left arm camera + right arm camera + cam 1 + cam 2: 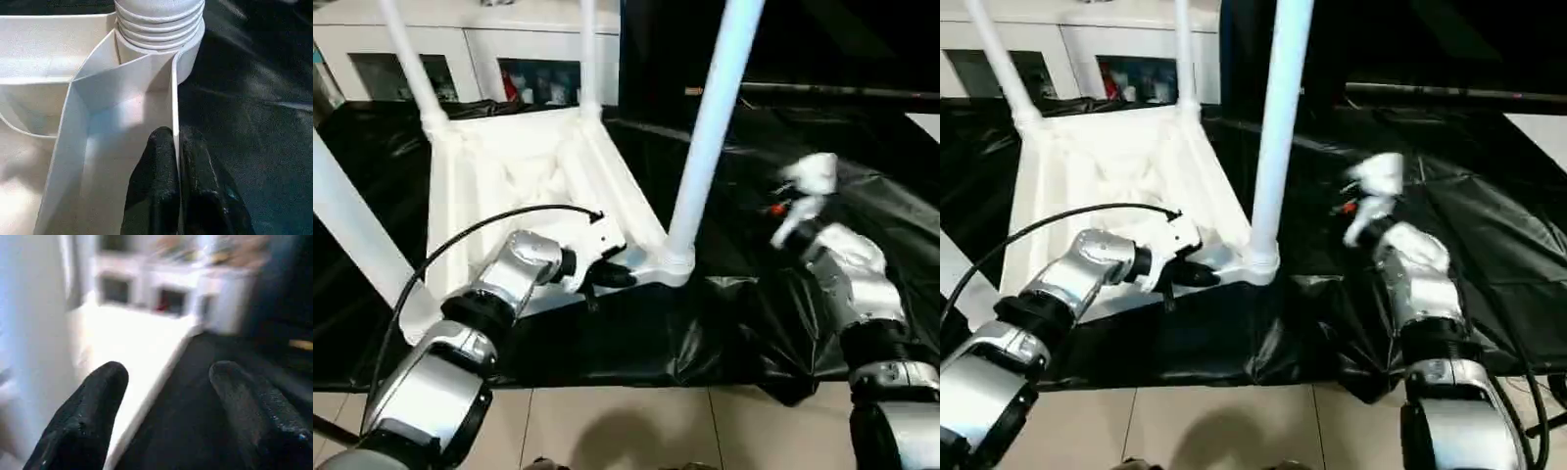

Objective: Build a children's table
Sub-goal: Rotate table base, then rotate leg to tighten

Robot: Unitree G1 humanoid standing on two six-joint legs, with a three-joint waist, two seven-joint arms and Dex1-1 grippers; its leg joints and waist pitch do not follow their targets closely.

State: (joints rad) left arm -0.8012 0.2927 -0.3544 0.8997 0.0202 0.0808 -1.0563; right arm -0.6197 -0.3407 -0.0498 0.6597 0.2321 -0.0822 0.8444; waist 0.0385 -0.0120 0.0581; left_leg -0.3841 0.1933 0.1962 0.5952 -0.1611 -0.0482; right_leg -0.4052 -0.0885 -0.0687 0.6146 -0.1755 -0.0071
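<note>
A white plastic children's tabletop (524, 186) lies upside down on black plastic sheeting (773, 245) spread over a pale tiled floor (636, 426), with a white glass-fronted cabinet (470, 54) behind it. All four white tapered legs appear to stand upright in the corner sockets: the near right leg (710, 127) rises tall beside the robot's arms, two more stand at the far corners (409, 61), and a fourth slants past at the near left (352, 230). The left gripper (177, 161) has its black fingers pressed together on the thin raised rim (173, 105) of the tabletop, just short of the ribbed base of the near right leg. The right gripper (168, 406) hangs in the air above the sheeting with its fingers spread wide, holding nothing, near that leg but apart from it. The assembly looks almost finished; what seems left is checking that the legs are seated and turning the table onto its feet.
</note>
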